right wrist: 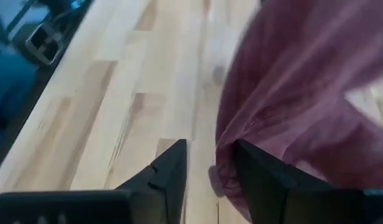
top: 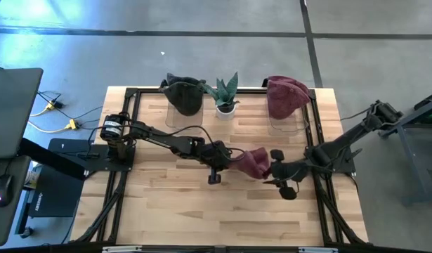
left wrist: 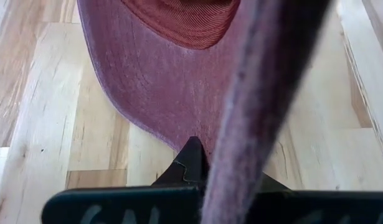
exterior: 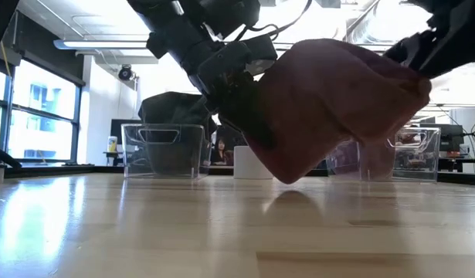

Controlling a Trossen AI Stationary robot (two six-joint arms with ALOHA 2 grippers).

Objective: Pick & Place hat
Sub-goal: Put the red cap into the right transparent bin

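A maroon hat (top: 254,163) hangs between my two grippers over the middle of the table; in the low view the hat (exterior: 330,108) sits just above the wood. My left gripper (top: 226,160) is at its left side and shut on it. My right gripper (top: 273,169) is at its right side, fingers apart, with the hat's edge (right wrist: 225,165) hanging in the gap. The left wrist view shows the hat's ribbed inside (left wrist: 185,22). My left gripper (left wrist: 228,165) pinches a band of the hat's edge (left wrist: 241,124) between its two fingers, slanting down from the table's left; one finger (left wrist: 191,158) shows and the cloth hides the other. The hat hangs clear of the table. My right gripper (right wrist: 210,155) is open; the cloth lies against the inner side of one finger (right wrist: 256,171), and wood shows between the cloth and the other finger.
Two clear bins stand at the far edge: one holds a dark hat (top: 184,97), the other a maroon hat (top: 286,97). A small potted plant (top: 226,95) stands between them. Bare wood (top: 173,204) lies toward the near edge. A person (exterior: 220,150) sits in the room behind.
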